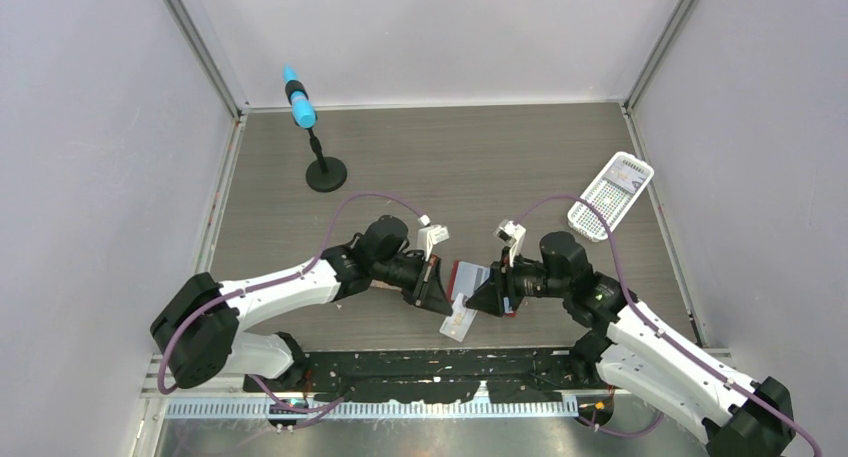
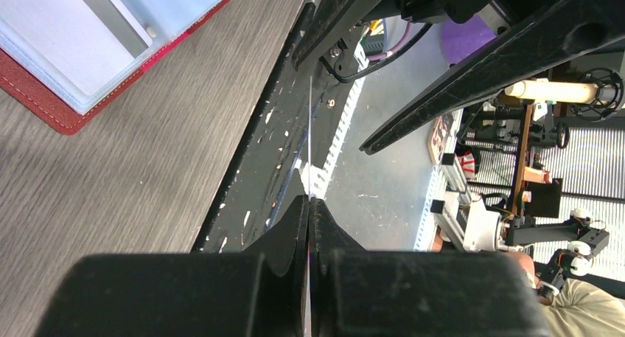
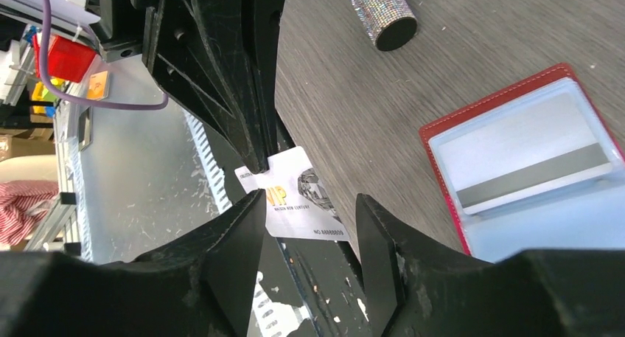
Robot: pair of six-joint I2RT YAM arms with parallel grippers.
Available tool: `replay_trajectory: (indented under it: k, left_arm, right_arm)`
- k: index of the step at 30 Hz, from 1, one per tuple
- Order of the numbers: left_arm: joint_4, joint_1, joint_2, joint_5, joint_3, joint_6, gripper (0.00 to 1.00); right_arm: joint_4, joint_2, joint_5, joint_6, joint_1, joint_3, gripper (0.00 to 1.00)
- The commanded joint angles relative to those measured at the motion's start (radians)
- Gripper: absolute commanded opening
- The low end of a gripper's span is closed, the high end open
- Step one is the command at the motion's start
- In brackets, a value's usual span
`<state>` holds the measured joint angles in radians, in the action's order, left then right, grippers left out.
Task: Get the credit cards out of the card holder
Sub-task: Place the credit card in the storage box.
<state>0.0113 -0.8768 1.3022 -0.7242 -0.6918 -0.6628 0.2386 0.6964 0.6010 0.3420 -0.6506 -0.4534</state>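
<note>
The card holder (image 1: 470, 275) lies open on the table between my two grippers, red with light blue pockets. It also shows in the left wrist view (image 2: 37, 86) and the right wrist view (image 3: 545, 219). One grey-white credit card with a dark stripe (image 3: 531, 156) sits in its pocket. My left gripper (image 1: 440, 295) (image 2: 309, 200) is shut on a white credit card with gold lettering (image 3: 302, 200), edge-on in its own view (image 2: 310, 130), at the table's front edge. My right gripper (image 1: 478, 302) (image 3: 309, 208) is open, its fingers either side of that card's free end without touching it.
A glittery tube (image 3: 379, 12) lies on the table to the left of the wallet. A white perforated basket (image 1: 610, 195) sits at the right edge. A black stand with a blue top (image 1: 322, 167) stands at the back left. The black front rail (image 1: 420, 377) runs below the grippers.
</note>
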Motion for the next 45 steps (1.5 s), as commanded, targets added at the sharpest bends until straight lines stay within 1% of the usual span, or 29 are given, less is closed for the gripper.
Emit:
replay_trajectory:
  k: [1,7,9,10,11,12,13,15,17,18,19,20,23,26,27,28,30,31,36,38,42,45]
  left_arm:
    - [-0.054,-0.004,-0.031,-0.044,0.005,0.025,0.00]
    - [-0.066,-0.005,-0.034,-0.055,0.003,0.025,0.00]
    - [-0.071,-0.005,-0.036,-0.062,0.003,0.025,0.00]
    - [-0.072,-0.004,-0.038,-0.063,0.003,0.025,0.00]
    - [-0.073,-0.004,-0.041,-0.062,0.003,0.025,0.00]
    - [-0.072,-0.004,-0.042,-0.057,0.002,0.025,0.00]
    - [-0.068,-0.004,-0.043,-0.053,0.001,0.025,0.00]
    - [-0.058,-0.004,-0.046,-0.044,-0.004,0.028,0.00]
    - [-0.038,-0.004,-0.047,-0.029,-0.012,0.037,0.00]
    - [-0.024,-0.004,-0.048,-0.019,-0.018,0.040,0.02]
    - [-0.016,-0.004,-0.050,-0.007,-0.025,0.047,0.08]
    - [0.017,-0.004,-0.051,0.004,-0.033,0.055,0.17]
    - [0.083,-0.004,-0.066,0.043,-0.054,0.087,0.38]
    - [0.166,-0.004,-0.092,0.110,-0.082,0.125,0.57]
    - [0.198,-0.004,-0.100,0.130,-0.095,0.141,0.71]
    - [0.233,-0.004,-0.112,0.149,-0.107,0.157,0.81]
    - [0.293,-0.004,-0.136,0.183,-0.129,0.186,0.95]
    - [0.325,-0.004,-0.149,0.203,-0.142,0.199,0.99]
    - [0.540,-0.004,-0.226,0.330,-0.227,0.278,1.00]
    - [0.624,-0.004,-0.268,0.401,-0.269,0.322,1.00]
    - [0.776,-0.004,-0.323,0.530,-0.342,0.353,1.00]
    - [0.891,-0.004,-0.339,0.567,-0.401,0.385,1.00]
  right_arm:
    - [-0.075,0.015,0.072,0.001,0.005,0.013,0.54]
    - [-0.108,0.007,0.117,0.015,0.004,0.025,0.48]
    - [-0.114,0.006,0.125,0.020,0.004,0.028,0.43]
    - [-0.119,0.006,0.130,0.023,0.004,0.028,0.37]
    - [-0.121,0.005,0.138,0.025,0.004,0.029,0.28]
    - [-0.129,0.004,0.141,0.031,0.004,0.035,0.23]
    - [-0.133,0.003,0.143,0.038,0.004,0.038,0.14]
    - [-0.145,0.001,0.139,0.052,0.005,0.045,0.07]
    - [-0.157,-0.003,0.135,0.067,0.004,0.050,0.05]
    - [-0.167,-0.007,0.133,0.073,0.004,0.052,0.05]
    - [-0.171,-0.008,0.129,0.083,0.004,0.053,0.05]
    - [-0.178,-0.012,0.119,0.089,0.004,0.054,0.05]
    - [-0.183,-0.016,0.085,0.116,0.005,0.048,0.05]
    - [-0.184,-0.014,0.040,0.129,0.005,0.037,0.05]
    - [-0.181,-0.012,0.030,0.135,0.005,0.033,0.05]
    - [-0.178,-0.008,0.011,0.137,0.006,0.031,0.05]
    - [-0.173,0.001,-0.016,0.141,0.009,0.022,0.05]
    - [-0.163,0.008,-0.038,0.142,0.012,0.015,0.05]
    - [-0.120,0.021,-0.153,0.148,0.066,-0.015,0.05]
    - [-0.117,0.023,-0.178,0.155,0.107,-0.030,0.05]
    - [-0.118,0.033,-0.229,0.163,0.197,-0.072,0.05]
    - [-0.121,0.056,-0.285,0.161,0.273,-0.112,0.05]
